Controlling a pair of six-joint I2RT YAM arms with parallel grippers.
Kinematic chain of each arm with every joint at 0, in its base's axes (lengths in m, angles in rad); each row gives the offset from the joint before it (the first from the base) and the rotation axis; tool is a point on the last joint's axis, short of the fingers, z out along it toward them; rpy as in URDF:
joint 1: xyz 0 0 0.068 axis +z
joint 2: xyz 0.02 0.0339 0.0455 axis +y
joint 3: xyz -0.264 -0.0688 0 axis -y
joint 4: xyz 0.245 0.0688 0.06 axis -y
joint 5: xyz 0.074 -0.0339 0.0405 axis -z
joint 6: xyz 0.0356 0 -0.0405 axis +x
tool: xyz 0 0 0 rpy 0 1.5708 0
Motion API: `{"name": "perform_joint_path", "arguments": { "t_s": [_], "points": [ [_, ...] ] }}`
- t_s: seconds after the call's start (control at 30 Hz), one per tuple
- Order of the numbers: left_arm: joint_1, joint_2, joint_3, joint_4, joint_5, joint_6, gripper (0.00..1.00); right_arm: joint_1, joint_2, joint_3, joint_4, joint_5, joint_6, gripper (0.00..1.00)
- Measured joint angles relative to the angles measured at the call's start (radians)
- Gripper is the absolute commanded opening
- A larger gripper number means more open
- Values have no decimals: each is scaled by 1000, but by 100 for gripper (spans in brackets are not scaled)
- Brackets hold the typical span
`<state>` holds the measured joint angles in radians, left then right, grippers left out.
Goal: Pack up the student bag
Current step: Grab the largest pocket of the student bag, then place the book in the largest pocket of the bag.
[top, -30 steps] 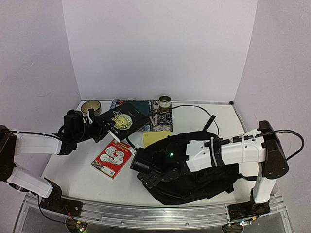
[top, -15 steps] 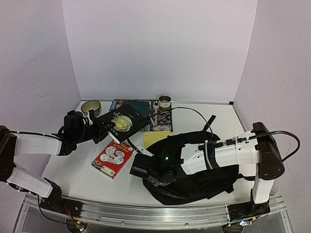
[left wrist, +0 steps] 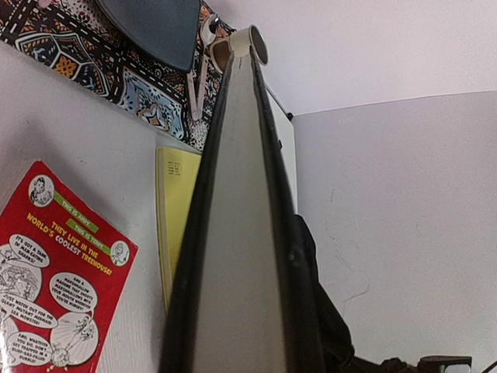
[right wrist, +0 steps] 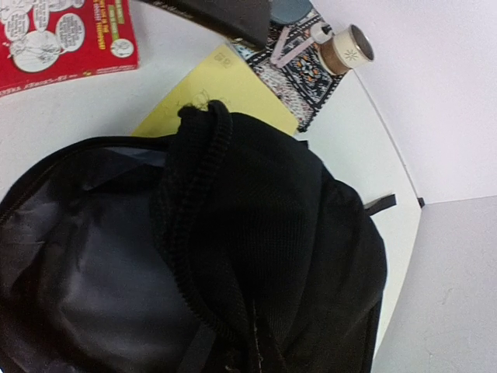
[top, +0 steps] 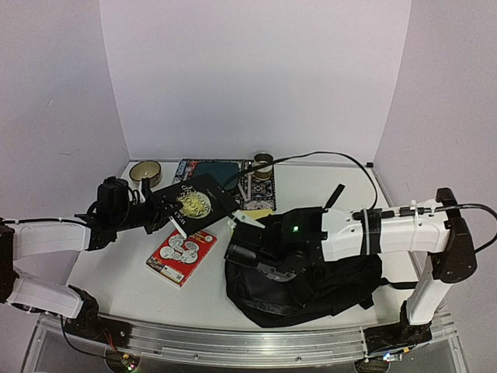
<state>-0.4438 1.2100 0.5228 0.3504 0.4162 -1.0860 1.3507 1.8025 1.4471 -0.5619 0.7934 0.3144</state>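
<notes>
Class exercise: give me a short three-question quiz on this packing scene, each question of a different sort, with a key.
1. True or false: the red paperback book lies inside the large soft black fabric backpack.
2. What does the left gripper hold? A a tape roll; B the black hardcover book with a gold emblem; C a yellow notepad.
3. Which gripper pinches the backpack's zipper edge?
Key: 1 false; 2 B; 3 the right gripper.
</notes>
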Motion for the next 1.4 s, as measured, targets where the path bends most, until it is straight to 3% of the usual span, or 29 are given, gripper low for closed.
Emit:
{"name": "perform_joint_path", "arguments": {
  "t_s": [0.43,0.67,0.83,1.4],
  "points": [
    [-8,-159,-1,-104,158,-1,0,-232,-57,17,-10,60,-145,0],
    [-123,-159,-1,-133,167,-17,0,-250,-70,37,41,26,-217,0],
    [-224,-90,22,-137,185,-8,0,-250,-105,38,73,-57,-238,0],
    [-388,196,252,-130,165,43,0,-251,-226,9,146,-242,-244,0]
  ]
}}
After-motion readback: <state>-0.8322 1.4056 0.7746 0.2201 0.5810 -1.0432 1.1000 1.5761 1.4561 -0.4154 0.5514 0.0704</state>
